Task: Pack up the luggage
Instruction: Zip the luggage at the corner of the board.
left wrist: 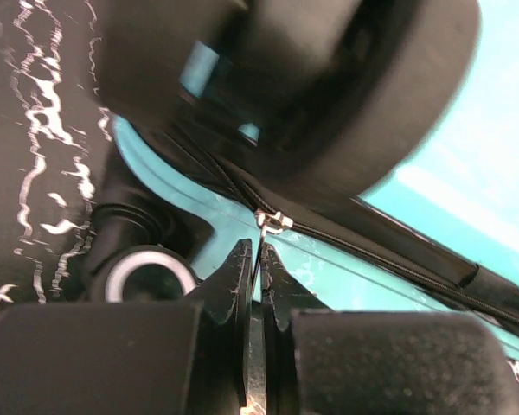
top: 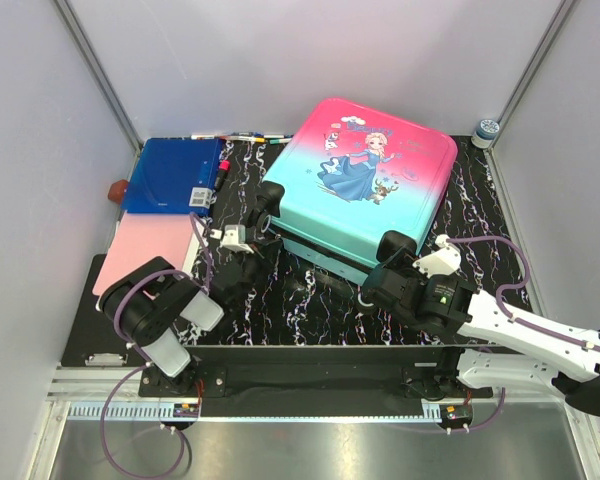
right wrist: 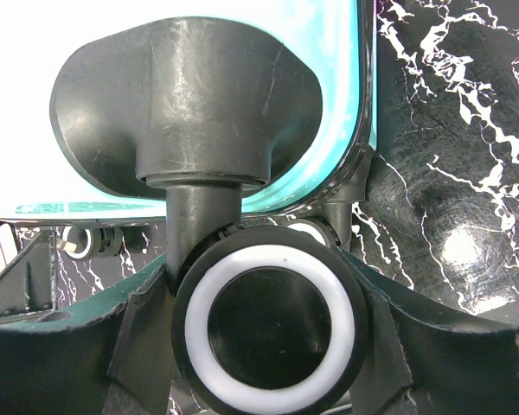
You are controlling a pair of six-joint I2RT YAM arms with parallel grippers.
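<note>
The luggage [top: 365, 185] lies closed and flat on the black marbled mat [top: 310, 295], pink-to-teal shell with the princess print facing up. My left gripper [top: 248, 240] is at its near-left corner, beside a black wheel [top: 270, 195]. In the left wrist view its jaws [left wrist: 258, 259] are shut on the thin zipper pull [left wrist: 272, 223] of the black zipper line [left wrist: 372, 251]. My right gripper [top: 385, 275] is at the near-right corner. Its fingers [right wrist: 151, 320] are closed round a black wheel with a white ring [right wrist: 272, 324].
A flat blue folder [top: 170, 175] and a pink sheet [top: 145, 250] lie left of the suitcase. Markers [top: 242, 137] lie along the back edge. A small round container [top: 487, 130] stands at the back right. White walls enclose three sides.
</note>
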